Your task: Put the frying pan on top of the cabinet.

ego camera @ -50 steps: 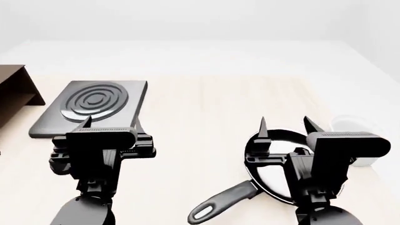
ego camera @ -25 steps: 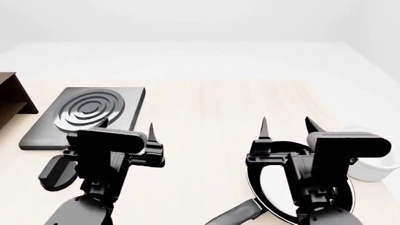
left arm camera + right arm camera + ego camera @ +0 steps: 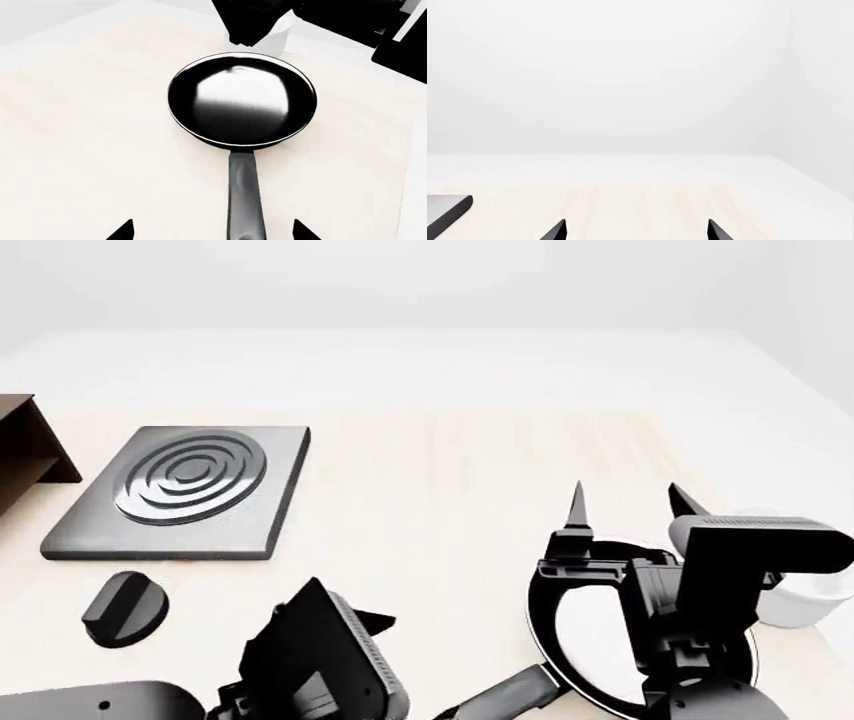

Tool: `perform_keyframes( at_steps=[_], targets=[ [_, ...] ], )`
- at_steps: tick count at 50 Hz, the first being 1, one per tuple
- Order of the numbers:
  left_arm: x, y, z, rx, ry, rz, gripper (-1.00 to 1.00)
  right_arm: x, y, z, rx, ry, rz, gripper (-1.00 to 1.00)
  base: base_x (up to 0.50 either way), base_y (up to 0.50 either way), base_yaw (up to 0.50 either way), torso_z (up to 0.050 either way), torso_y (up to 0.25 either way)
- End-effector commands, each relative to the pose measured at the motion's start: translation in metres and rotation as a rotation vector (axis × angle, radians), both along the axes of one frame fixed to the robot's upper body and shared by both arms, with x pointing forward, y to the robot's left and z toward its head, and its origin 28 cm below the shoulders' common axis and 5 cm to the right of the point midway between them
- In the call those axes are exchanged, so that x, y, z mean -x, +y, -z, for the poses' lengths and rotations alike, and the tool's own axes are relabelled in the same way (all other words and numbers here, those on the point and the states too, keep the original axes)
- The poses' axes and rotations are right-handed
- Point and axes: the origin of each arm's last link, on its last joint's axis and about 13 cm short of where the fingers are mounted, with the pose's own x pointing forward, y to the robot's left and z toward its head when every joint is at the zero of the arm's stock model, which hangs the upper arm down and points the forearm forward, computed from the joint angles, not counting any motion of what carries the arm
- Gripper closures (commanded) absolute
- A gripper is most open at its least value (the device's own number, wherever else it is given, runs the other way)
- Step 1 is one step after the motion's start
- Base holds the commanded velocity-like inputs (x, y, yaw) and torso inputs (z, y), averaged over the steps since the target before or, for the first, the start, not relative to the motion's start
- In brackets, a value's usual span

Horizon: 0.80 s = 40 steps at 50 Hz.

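The frying pan [image 3: 587, 625] is black with a glossy inside and lies on the table at the front right, its dark grey handle [image 3: 501, 700] pointing front-left. My right gripper [image 3: 627, 502] is open and empty, hovering over the pan and hiding part of it. My left gripper [image 3: 360, 625] is low at the front, turned toward the pan. In the left wrist view the pan [image 3: 241, 97] is ahead and its handle [image 3: 245, 195] runs between the open fingertips of the left gripper [image 3: 212, 231], untouched. The dark brown cabinet [image 3: 16, 445] shows only partly at the far left edge.
A square grey plate with concentric rings [image 3: 180, 490] lies at the left, with its corner in the right wrist view [image 3: 447, 212]. A small black knob-like object [image 3: 123, 608] lies in front of the plate. A white bowl [image 3: 801, 600] stands right of the pan, behind it in the left wrist view [image 3: 270, 37].
My left arm has dropped low and swung its gripper round toward the pan handle, uncovering the black knob-like object. My right gripper has shifted slightly right.
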Motion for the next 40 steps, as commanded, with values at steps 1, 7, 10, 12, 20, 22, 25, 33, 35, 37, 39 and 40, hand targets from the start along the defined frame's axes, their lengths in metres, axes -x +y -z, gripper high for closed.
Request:
perform_keyframes(
  at_steps=[1, 7, 10, 12, 20, 22, 25, 33, 35, 37, 39, 40],
  targets=[
    [0.009, 0.004, -0.011, -0.073, 0.136, 0.177, -1.00, 0.000, 0.000, 0.000, -0.001, 0.000, -0.001, -1.00, 0.00, 0.00, 0.00, 0.000, 0.000],
    [0.005, 0.000, -0.009, -0.082, 0.145, 0.169, -1.00, 0.000, 0.000, 0.001, -0.003, 0.003, -0.005, -1.00, 0.00, 0.00, 0.00, 0.000, 0.000],
    [0.003, -0.002, -0.007, -0.092, 0.136, 0.156, -1.00, 0.000, 0.000, 0.002, -0.004, 0.004, -0.006, -1.00, 0.00, 0.00, 0.00, 0.000, 0.000],
    [0.000, -0.003, -0.006, -0.089, 0.143, 0.141, -1.00, 0.000, 0.001, 0.002, -0.004, 0.004, -0.007, -1.00, 0.00, 0.00, 0.00, 0.000, 0.000],
    [-0.008, -0.007, 0.000, -0.100, 0.163, 0.099, -1.00, 0.000, 0.001, 0.004, -0.006, 0.009, -0.009, -1.00, 0.00, 0.00, 0.00, 0.000, 0.000],
    [-0.009, -0.008, 0.001, -0.105, 0.173, 0.095, -1.00, -0.001, 0.001, 0.004, -0.006, 0.009, -0.009, -1.00, 0.00, 0.00, 0.00, 0.000, 0.000],
    [-0.012, -0.011, 0.005, -0.116, 0.184, 0.076, -1.00, -0.001, 0.001, 0.004, -0.006, 0.008, -0.010, -1.00, 0.00, 0.00, 0.00, 0.000, 0.000],
    [-0.022, -0.018, 0.010, -0.138, 0.195, 0.050, -1.00, -0.001, 0.003, 0.005, -0.007, 0.009, -0.015, -1.00, 0.00, 0.00, 0.00, 0.000, 0.000],
    [-0.023, -0.020, 0.012, -0.145, 0.208, 0.054, -1.00, 0.000, 0.003, 0.006, -0.007, 0.011, -0.016, -1.00, 0.00, 0.00, 0.00, 0.000, 0.000],
    [-0.024, -0.022, 0.014, -0.152, 0.212, 0.058, -1.00, 0.000, 0.003, 0.006, -0.008, 0.010, -0.018, -1.00, 0.00, 0.00, 0.00, 0.000, 0.000],
    [-0.025, -0.023, 0.015, -0.155, 0.218, 0.061, -1.00, 0.000, 0.003, 0.006, -0.009, 0.010, -0.019, -1.00, 0.00, 0.00, 0.00, 0.000, 0.000],
    [-0.026, -0.024, 0.016, -0.157, 0.216, 0.061, -1.00, 0.000, 0.003, 0.006, -0.009, 0.010, -0.019, -1.00, 0.00, 0.00, 0.00, 0.000, 0.000]
  ],
)
